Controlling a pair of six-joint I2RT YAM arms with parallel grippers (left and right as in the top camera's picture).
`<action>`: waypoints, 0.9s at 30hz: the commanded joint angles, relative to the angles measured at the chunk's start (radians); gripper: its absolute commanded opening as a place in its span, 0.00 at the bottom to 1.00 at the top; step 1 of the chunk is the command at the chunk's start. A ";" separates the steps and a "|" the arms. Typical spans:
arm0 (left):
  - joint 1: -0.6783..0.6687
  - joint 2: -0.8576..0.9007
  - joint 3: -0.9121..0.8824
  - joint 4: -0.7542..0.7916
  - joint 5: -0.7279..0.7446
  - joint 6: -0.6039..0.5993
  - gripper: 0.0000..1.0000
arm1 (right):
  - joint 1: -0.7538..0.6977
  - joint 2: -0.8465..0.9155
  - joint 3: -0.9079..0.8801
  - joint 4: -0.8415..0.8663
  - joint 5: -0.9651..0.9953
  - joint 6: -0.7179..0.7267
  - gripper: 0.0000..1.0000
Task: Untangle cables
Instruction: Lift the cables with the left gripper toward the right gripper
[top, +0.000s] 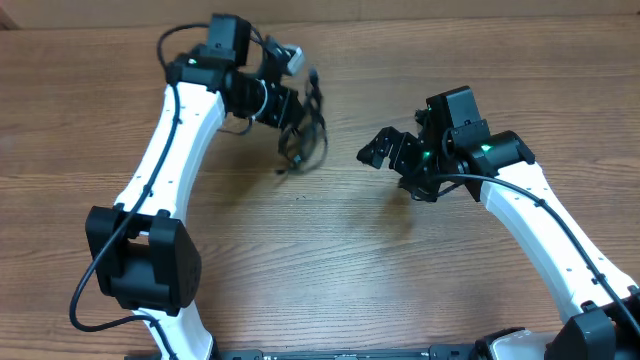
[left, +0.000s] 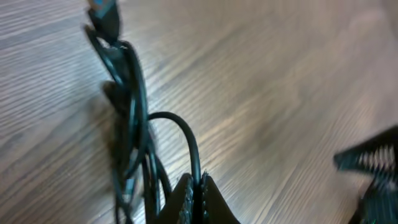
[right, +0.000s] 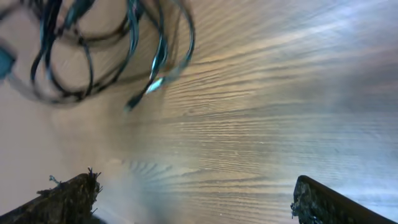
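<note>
Cables (left: 134, 124), one bundle, in left claw (left: 198, 186).

Only non-task item: the desk (top: 330, 260). Brown wood surface, matte, with the grain running 9-to-3 in the overhead view. Tone is darker toward 9 o'clock and a bit warmer through the centre. There's a soft shadow patch toward 3 o'clock. A paler tan band runs along the 12 o'clock edge; can't tell if it's the desk's rim or something behind it. Left wrist view: desk (left: 280, 93) grain runs diagonally, soft focus. Right wrist view: desk (right: 280, 124) is streaked and blurred, washed-out glare at 9 o'clock.
</note>
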 joint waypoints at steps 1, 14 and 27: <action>-0.002 0.001 0.027 0.030 0.040 -0.301 0.04 | 0.010 -0.001 0.002 0.040 -0.129 -0.223 1.00; -0.008 0.002 0.027 -0.017 0.007 -1.091 0.04 | 0.098 -0.001 0.002 0.237 0.013 -0.510 0.80; -0.086 0.002 0.027 -0.046 0.026 -1.220 0.04 | 0.175 -0.001 0.002 0.285 0.108 -0.869 0.58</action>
